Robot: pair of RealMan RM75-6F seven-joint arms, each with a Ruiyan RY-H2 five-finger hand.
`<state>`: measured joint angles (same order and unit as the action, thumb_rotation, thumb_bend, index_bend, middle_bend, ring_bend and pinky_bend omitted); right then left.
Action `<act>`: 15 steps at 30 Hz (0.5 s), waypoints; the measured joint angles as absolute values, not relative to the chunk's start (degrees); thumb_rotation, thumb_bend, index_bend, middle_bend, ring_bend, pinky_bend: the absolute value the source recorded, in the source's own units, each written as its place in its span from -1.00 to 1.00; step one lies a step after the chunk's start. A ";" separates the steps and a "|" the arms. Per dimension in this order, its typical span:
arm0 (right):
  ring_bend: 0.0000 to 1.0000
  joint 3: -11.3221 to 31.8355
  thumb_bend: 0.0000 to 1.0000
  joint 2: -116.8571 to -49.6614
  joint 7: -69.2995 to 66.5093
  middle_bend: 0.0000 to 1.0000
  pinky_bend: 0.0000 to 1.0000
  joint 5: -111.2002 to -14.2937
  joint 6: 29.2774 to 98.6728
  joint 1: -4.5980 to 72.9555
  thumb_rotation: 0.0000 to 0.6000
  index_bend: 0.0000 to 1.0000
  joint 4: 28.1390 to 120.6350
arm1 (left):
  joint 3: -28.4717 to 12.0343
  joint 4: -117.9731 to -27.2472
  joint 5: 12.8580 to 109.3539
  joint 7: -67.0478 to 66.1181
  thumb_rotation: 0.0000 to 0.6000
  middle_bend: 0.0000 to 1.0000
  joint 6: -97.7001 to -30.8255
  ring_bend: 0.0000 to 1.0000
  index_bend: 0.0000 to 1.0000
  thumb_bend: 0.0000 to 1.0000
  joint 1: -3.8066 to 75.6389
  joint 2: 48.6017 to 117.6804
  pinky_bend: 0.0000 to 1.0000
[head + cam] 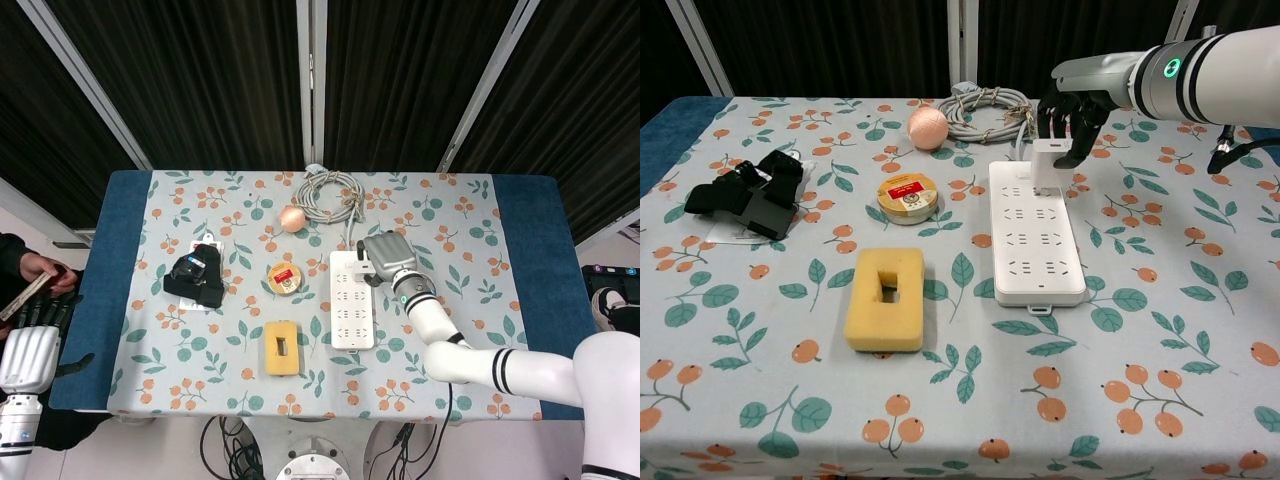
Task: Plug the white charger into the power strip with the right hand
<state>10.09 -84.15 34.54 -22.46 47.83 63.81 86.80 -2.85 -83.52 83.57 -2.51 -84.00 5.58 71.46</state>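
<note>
Right hand [1072, 112] pinches the white charger [1047, 163] from the right side, holding it upright on the far end of the power strip [1034, 232], presumably so its prongs meet a socket there. Beyond lies the strip's coiled cable [985, 104], on the bench [1160, 330].

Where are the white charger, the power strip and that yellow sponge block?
white charger [1048, 165], chest view, on its front face.
power strip [1037, 250], chest view, middle of its top.
yellow sponge block [883, 324], chest view, on its near edge.
</note>
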 measured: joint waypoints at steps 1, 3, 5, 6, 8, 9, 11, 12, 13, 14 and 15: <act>-0.21 10.00 -0.18 -84.13 34.54 0.29 -0.50 -22.30 47.77 63.90 1.00 0.50 86.82 | -2.85 -83.46 83.53 -2.46 1.00 -0.73 -83.92 -0.95 -0.66 -1.00 5.60 71.49 -1.00; -0.21 9.75 -0.18 -84.14 34.66 0.29 -0.50 -22.05 47.70 64.09 1.00 0.50 86.75 | -2.84 -83.35 83.53 -2.40 1.00 -0.73 -83.83 -0.95 -0.66 -1.00 5.63 71.55 -1.00; -0.21 9.50 -0.19 -84.25 34.79 0.29 -0.51 -21.67 47.63 64.29 1.00 0.50 86.63 | -2.83 -83.26 83.53 -2.32 1.00 -0.73 -83.77 -0.95 -0.66 -1.00 5.66 71.61 -1.00; -0.21 9.39 -0.19 -84.30 34.81 0.29 -0.51 -21.50 47.58 64.38 1.00 0.50 86.59 | -2.83 -83.21 83.52 -2.30 1.00 -0.73 -83.78 -0.95 -0.66 -1.00 5.65 71.64 -1.00; -0.21 9.19 -0.19 -84.42 34.77 0.29 -0.51 -21.40 47.54 64.54 1.00 0.50 86.47 | -2.85 -83.12 83.44 -2.23 1.00 -0.73 -83.78 -0.95 -0.66 -1.00 5.62 71.69 -1.00; -0.21 9.14 -0.19 -84.48 34.76 0.29 -0.51 -21.40 47.61 64.58 1.00 0.50 86.41 | -2.86 -83.08 83.41 -2.19 1.00 -0.73 -83.77 -0.95 -0.66 -1.00 5.62 71.71 -1.00; -0.21 9.05 -0.19 -84.71 34.71 0.29 -0.51 -21.37 47.74 64.69 1.00 0.50 86.23 | -2.85 -82.99 83.40 -2.12 1.00 -0.73 -83.70 -0.95 -0.66 -1.00 5.63 71.77 -1.00; -0.21 9.02 -0.19 -84.84 34.72 0.29 -0.51 -21.32 47.76 64.78 1.00 0.50 86.14 | -2.84 -82.95 83.42 -2.10 1.00 -0.73 -83.67 -0.95 -0.66 -1.00 5.65 71.79 -1.00; -0.21 8.95 -0.19 -85.02 34.82 0.29 -0.52 -21.26 47.79 64.93 1.00 0.50 86.02 | -2.83 -82.88 83.42 -2.05 1.00 -0.73 -83.62 -0.95 -0.66 -1.00 5.67 71.84 -1.00; -0.21 8.89 -0.19 -85.19 34.95 0.29 -0.52 -21.22 47.83 65.06 1.00 0.50 85.92 | -2.82 -82.83 83.42 -2.01 1.00 -0.73 -83.59 -0.95 -0.66 -1.00 5.68 71.87 -1.00; -0.21 8.83 -0.19 -85.36 35.10 0.29 -0.52 -21.20 47.90 65.20 1.00 0.50 85.83 | -2.83 -82.77 83.42 -1.97 1.00 -0.73 -83.58 -0.95 -0.66 -1.00 5.69 71.91 -1.00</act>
<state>8.83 -85.36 35.10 -21.20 47.90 65.20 85.83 -2.83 -82.77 83.42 -1.97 -83.58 5.69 71.91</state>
